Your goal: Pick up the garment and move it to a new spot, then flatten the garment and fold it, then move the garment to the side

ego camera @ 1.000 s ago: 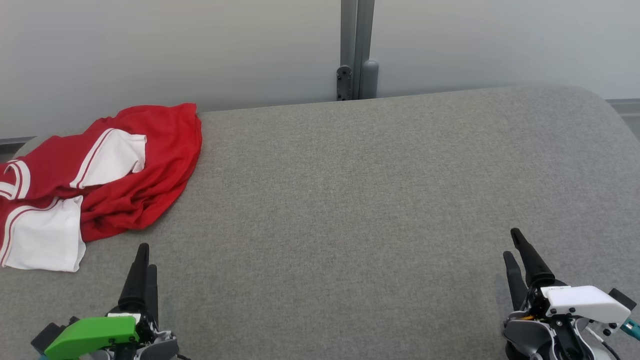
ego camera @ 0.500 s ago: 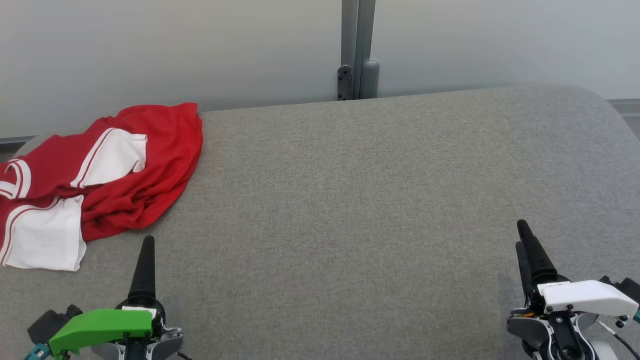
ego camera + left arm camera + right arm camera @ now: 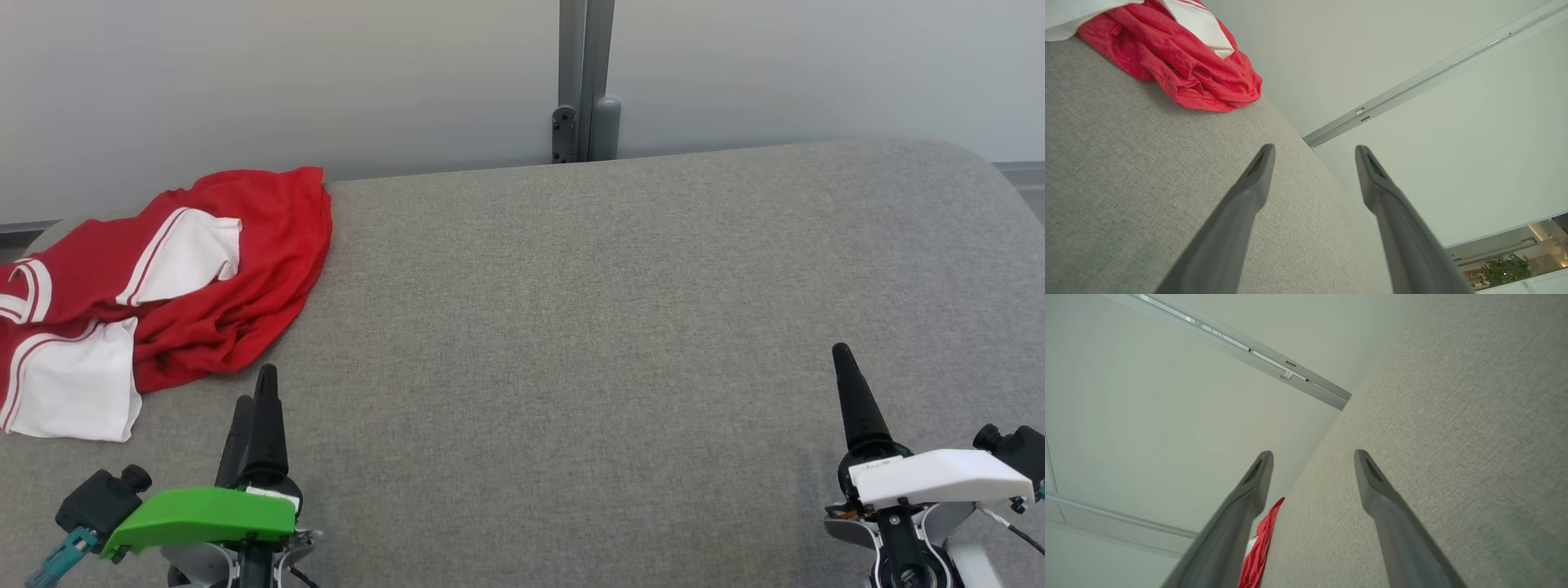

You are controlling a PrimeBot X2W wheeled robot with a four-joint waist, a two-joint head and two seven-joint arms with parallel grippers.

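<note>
Left gripper (image 3: 1314, 150): two long dark tapered fingers, matte, standing apart with nothing between them. Smooth green plastic cover (image 3: 204, 518) on its wrist. Right gripper (image 3: 1312, 454): same fingers, also spread and empty, with a white plastic cover (image 3: 939, 478).

Both hover low over the padded surface (image 3: 571, 327), which is grey woven cloth with a fine even weave and rounded far corners.

Garment (image 3: 229, 269): thin red knit with white panels and white stripe trim. It's a crumpled heap on the surface's far-left corner, folds bunched, and it runs past the head view's left edge. The near red hem sits close ahead of the left fingertips, not touching. Only bare grey cloth lies between them. The right gripper is well apart from it, across the whole width of the surface.

Behind: smooth pale wall panels (image 3: 816, 65), joined by a vertical grey metal post (image 3: 584, 73) with a small bracket at its foot, right at the back edge. Left wrist view catches a small green plant (image 3: 1506, 269) far off, blurred.
</note>
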